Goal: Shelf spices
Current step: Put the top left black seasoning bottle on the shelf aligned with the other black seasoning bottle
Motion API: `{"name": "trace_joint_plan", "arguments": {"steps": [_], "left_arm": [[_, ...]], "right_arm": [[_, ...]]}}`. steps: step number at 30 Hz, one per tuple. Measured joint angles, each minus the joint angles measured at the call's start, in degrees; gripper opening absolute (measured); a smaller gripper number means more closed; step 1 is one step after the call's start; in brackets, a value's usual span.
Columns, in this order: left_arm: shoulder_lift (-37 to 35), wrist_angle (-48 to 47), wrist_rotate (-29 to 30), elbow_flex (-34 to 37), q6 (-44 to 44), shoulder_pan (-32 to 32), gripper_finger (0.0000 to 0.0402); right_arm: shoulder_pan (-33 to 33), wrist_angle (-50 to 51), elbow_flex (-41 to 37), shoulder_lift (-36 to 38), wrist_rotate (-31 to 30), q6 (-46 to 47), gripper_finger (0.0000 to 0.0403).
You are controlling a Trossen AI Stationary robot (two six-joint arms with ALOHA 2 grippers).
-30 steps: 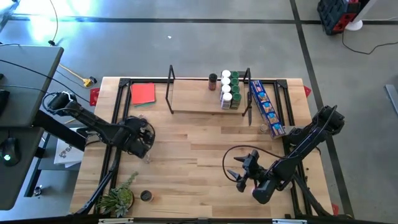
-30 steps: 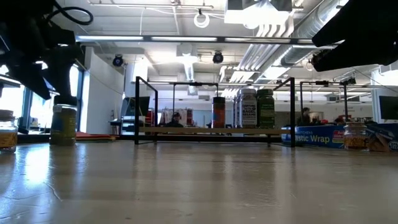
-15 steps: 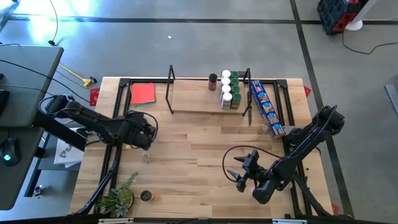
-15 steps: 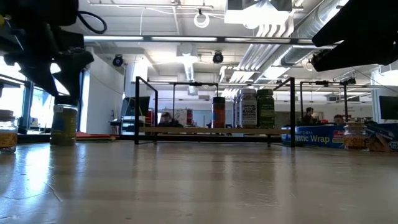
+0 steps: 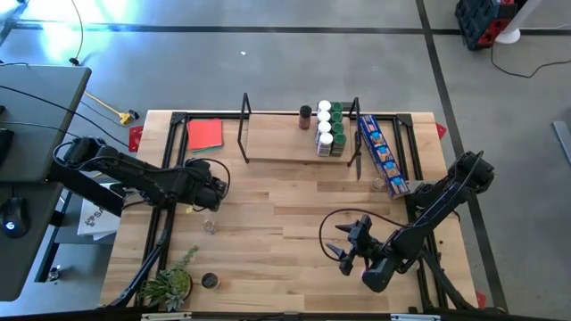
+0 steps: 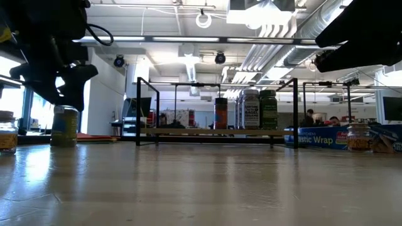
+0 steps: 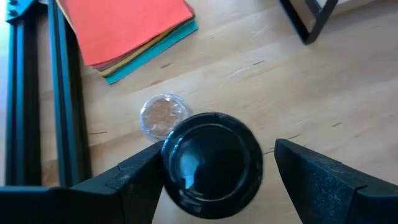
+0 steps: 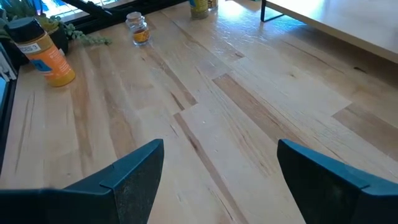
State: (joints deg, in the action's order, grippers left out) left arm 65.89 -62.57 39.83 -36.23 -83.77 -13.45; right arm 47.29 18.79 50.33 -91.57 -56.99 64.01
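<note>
My gripper [image 8: 217, 180] hangs over bare wooden bench [image 8: 249, 118], its fingers [image 8: 134, 177] spread wide. Far off stand an orange jar [image 8: 46, 53] beside a green plant [image 8: 28, 11], and a small clear-topped jar [image 8: 137, 28].

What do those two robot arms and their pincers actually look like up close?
Both are dark, nearly black, jointed arms built of chunky, blocky segments. The left arm carries looping black cables near its wrist; the right arm has a black cable arcing out beside its gripper. The left gripper and right gripper each end in two flat, wedge-shaped dark fingers. No markings are visible.
</note>
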Motion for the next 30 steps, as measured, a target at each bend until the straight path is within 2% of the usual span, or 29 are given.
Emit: {"name": "trace_joint_plan", "arguments": {"steps": [4,9,14,19,21,25,28,30], "left_arm": [[0.0,-0.1,0.1,0.0,0.7,0.0,0.0263],[0.0,-0.1,-0.3,-0.5,3.6,0.0,0.0196],[0.0,-0.2,-2.1,-5.2,10.6,-0.2,0.0195],[0.0,0.7,-2.2,-15.0,17.6,-0.9,0.0195],[0.0,4.9,-2.9,-19.1,22.4,-1.0,0.0195],[3.1,20.6,-5.0,-25.9,36.8,0.3,0.0195],[9.5,30.0,-7.4,-32.1,48.3,3.1,0.0195],[15.2,31.7,-10.2,-37.1,54.6,6.1,0.0195]], "right_arm": [[0.0,0.0,0.0,0.0,0.0,0.0,0.0309],[0.0,0.0,0.0,0.0,0.0,0.2,0.0309],[0.0,-0.1,0.0,0.0,0.0,0.2,0.0309],[0.0,-0.1,0.0,0.0,0.0,0.2,0.0309],[0.0,-0.1,0.0,0.0,-0.1,0.1,0.0309],[0.2,-0.1,0.1,0.0,0.0,0.0,0.0309],[1.1,0.2,1.3,0.0,0.0,-1.6,0.0309],[2.1,0.4,2.7,0.1,0.0,-3.2,0.0309]]}}
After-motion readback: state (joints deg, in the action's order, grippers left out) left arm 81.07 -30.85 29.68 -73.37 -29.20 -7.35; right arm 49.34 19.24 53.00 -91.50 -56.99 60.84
